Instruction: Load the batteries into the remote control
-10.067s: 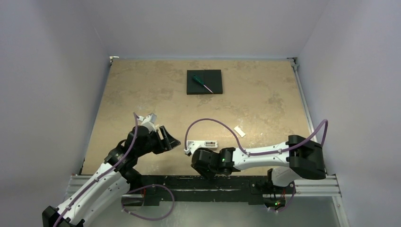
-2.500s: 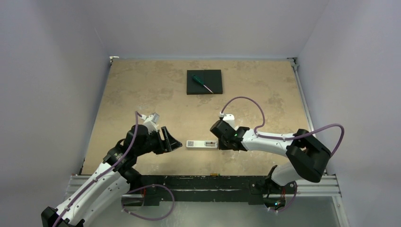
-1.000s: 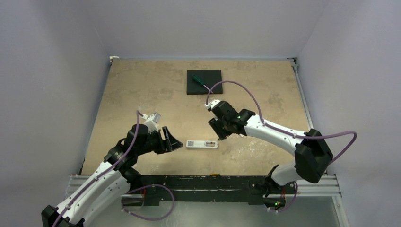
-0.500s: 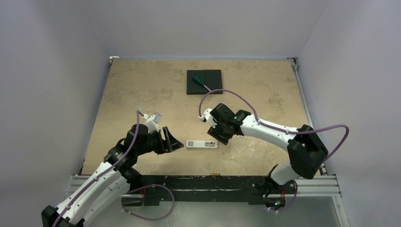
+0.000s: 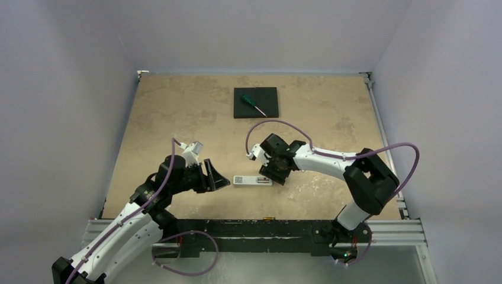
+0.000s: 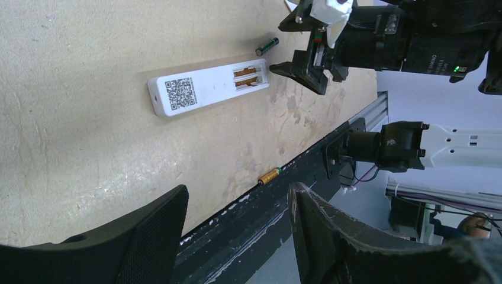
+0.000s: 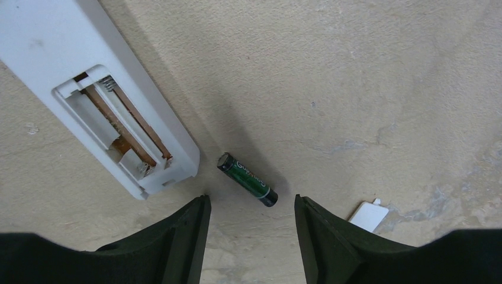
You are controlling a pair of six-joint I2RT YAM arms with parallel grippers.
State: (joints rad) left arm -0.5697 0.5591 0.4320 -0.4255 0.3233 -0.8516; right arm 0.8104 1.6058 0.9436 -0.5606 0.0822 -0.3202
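1. Batteries first: one dark green slim cylindrical battery [image 7: 247, 179] lies flat on the tan mottled table [image 5: 177, 106]. It sits at an angle just beside the corner of the remote's open end, with a sliver of table between them.
2. And the other one, a goldish slim cylindrical battery [image 6: 270, 175], is right at the table's near edge against the black rail, well apart from the remote.
3. Slim white rectangular remote control [image 5: 253, 180] lies face down in the near middle of the table with its code label up. Its battery bay is uncovered, and both slots show only copper strips.
4. Right tool [image 7: 250, 204] is over the dark green battery with its jaws apart, one finger to either side and neither touching it. It sits low, close to the table top.
5. Left tool [image 6: 237, 195] hangs to the left of the remote, jaws wide apart with nothing between them. A strip of table separates it from the remote's label end.
6. Small flat white cover strip [image 7: 367, 215] lies just beyond the right tool's outer finger, near the dark green battery but apart from it.
7. Black square pad [image 5: 269, 97] sits far back in the middle, carrying a green-handled screwdriver [image 5: 253, 105]. A broad stretch of table lies between it and the remote.
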